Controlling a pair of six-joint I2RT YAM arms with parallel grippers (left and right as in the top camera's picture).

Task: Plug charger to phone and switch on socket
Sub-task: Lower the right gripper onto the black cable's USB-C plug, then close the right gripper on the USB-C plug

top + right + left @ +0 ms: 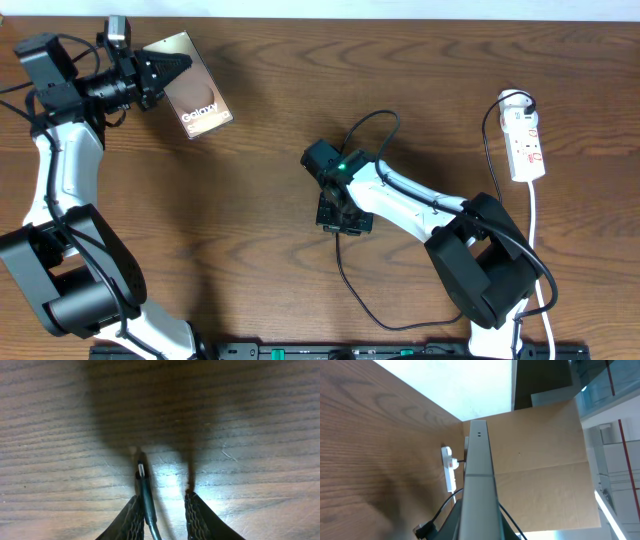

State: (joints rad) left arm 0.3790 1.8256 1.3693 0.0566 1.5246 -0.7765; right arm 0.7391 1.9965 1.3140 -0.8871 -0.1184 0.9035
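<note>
My left gripper (172, 72) pinches the phone (197, 98) at far left. My right gripper (162, 497) straddles the charger (141, 470) tip at centre, jaws spread, not yet gripping. Nothing is plugged into the phone, and I judge the socket (526, 148), far right, still needs switching.

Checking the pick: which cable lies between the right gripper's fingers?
The thin black charger cable, its metal tip showing; the thicker white cord runs from the power strip, well away.
</note>
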